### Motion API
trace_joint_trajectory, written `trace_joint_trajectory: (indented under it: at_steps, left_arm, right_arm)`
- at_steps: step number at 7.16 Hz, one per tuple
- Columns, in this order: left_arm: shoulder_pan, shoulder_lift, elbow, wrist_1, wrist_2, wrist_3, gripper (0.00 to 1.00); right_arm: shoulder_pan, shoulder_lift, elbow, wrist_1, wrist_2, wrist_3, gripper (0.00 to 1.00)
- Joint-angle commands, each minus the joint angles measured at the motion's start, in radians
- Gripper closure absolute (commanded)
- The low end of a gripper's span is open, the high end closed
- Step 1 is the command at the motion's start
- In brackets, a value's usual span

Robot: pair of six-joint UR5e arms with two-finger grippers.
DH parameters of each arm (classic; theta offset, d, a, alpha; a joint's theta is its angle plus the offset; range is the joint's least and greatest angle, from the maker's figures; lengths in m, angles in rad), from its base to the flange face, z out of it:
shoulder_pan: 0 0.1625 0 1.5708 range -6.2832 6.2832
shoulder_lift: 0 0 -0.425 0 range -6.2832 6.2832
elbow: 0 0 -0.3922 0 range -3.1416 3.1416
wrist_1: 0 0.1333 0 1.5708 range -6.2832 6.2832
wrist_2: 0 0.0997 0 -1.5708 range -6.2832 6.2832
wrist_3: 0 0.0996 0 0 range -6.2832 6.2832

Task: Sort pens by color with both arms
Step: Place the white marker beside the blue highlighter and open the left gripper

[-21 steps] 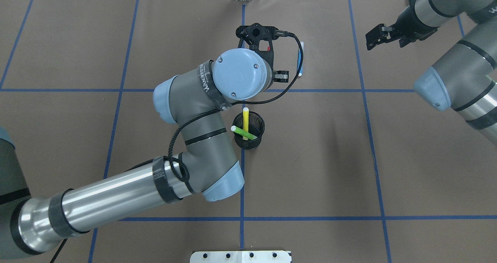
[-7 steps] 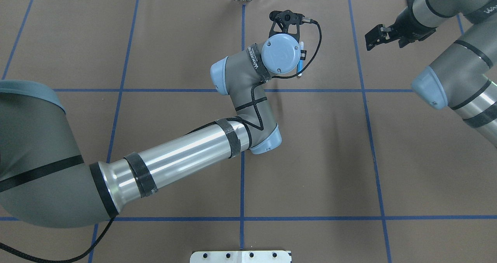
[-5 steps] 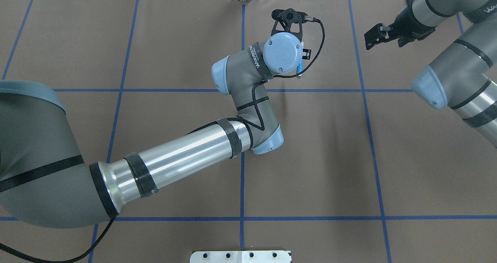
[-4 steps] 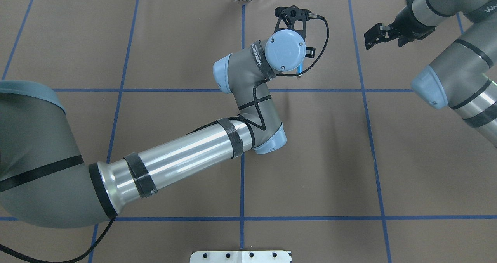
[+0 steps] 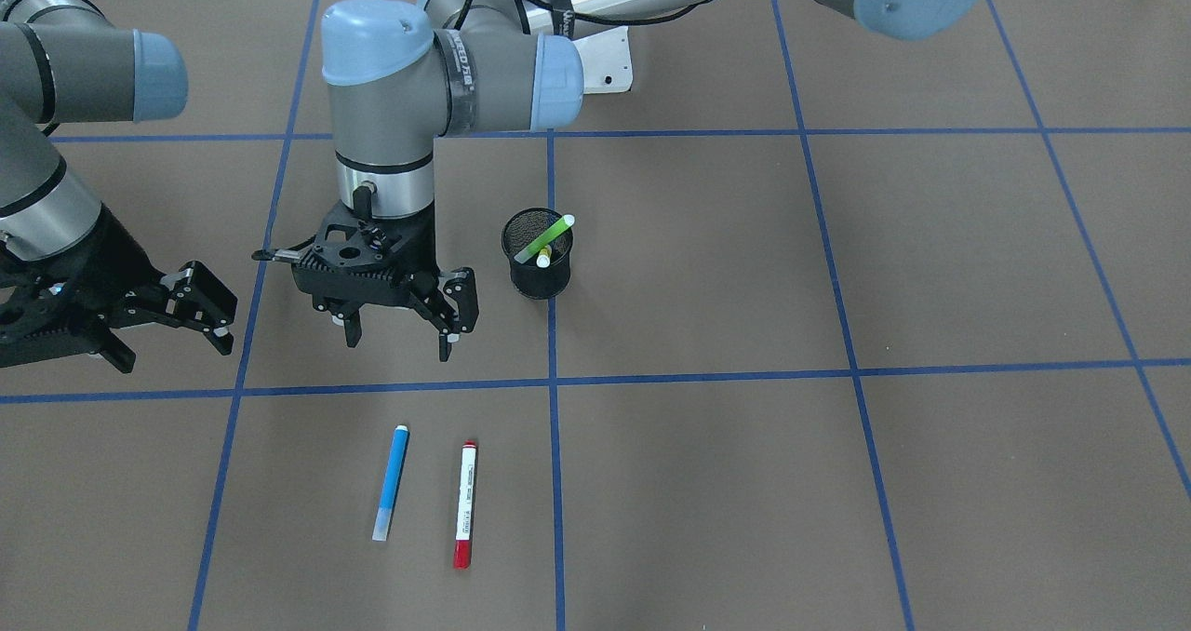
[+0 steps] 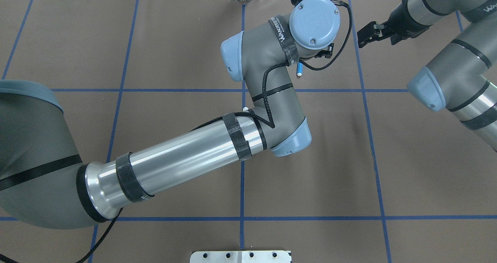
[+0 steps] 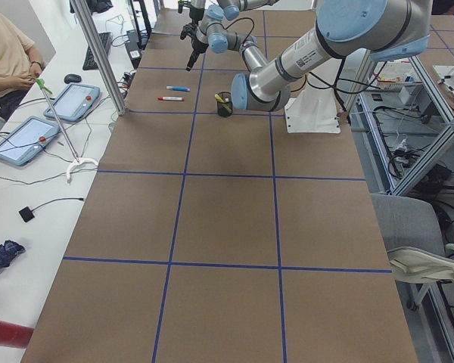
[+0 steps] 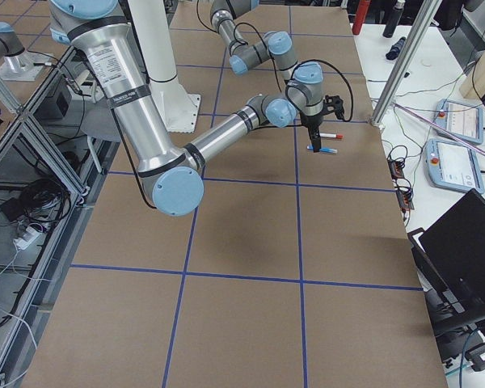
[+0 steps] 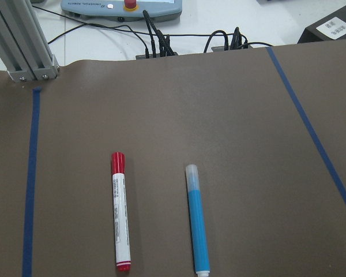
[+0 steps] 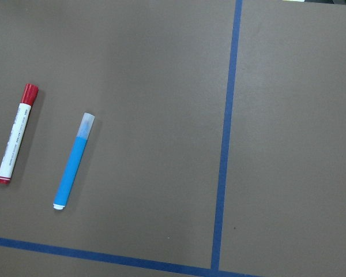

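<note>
Since 0.6 s ago the left arm (image 6: 186, 162) has swung its wrist up & toward the surface's (image 5: 837, 482) far edge, opposite the robot's base; its wrist cap now looks larger in the overhead view. The right tool has barely shifted. Front view, left to right: right tool (image 5: 172, 352) hangs over the surface w/ jaws spread wide, nothing btw them. Next, left tool (image 5: 398, 338) points down, jaws also wide & empty, clear of the pens. Just past it, toward that far edge, 2 pens lie flat on the surface, side by side, roughly parallel, close but not touching: blue pen (image 5: 391, 482), then white pen w/ red ends (image 5: 464, 503). Both sit beside the ctr tape line, on the robot's right of it. Further right, black mesh cup (image 5: 537, 277) stands upright on the ctr line near the surface's middle. Green pen (image 5: 549, 237) leans out over its rim & yellow pen (image 5: 543, 258) is inside, only its tip showing.
</note>
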Motion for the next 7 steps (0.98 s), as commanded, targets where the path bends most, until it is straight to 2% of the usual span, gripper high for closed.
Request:
trace_joint_trajectory:
  at_steps: [1,2,3,4,5,6,7]
  left_arm:
    - [-0.018,0.016,-0.18,0.29,-0.051,0.058,0.0]
    - [-0.062,0.082,-0.294,0.368,-0.127,0.142,0.0]
    - [-0.127,0.195,-0.431,0.405,-0.218,0.246,0.0]
    - [-0.177,0.319,-0.579,0.451,-0.26,0.34,0.0]
    - [-0.228,0.404,-0.674,0.496,-0.287,0.444,0.0]
    - [-0.28,0.485,-0.722,0.495,-0.339,0.536,0.0]
    - [-0.335,0.522,-0.726,0.493,-0.384,0.633,0.0]
  right_arm:
    - [-0.048,0.034,0.022,-0.002,-0.025,0.096,0.01]
    - [-0.09,0.05,0.035,-0.004,-0.068,0.212,0.01]
    - [-0.126,0.081,0.039,-0.009,-0.105,0.36,0.01]
    - [-0.175,0.104,0.039,-0.013,-0.169,0.488,0.01]
    - [-0.216,0.135,0.039,-0.037,-0.201,0.577,0.01]
    - [-0.25,0.211,0.046,-0.17,-0.225,0.657,0.01]
    - [-0.299,0.3,0.046,-0.326,-0.251,0.708,0.01]
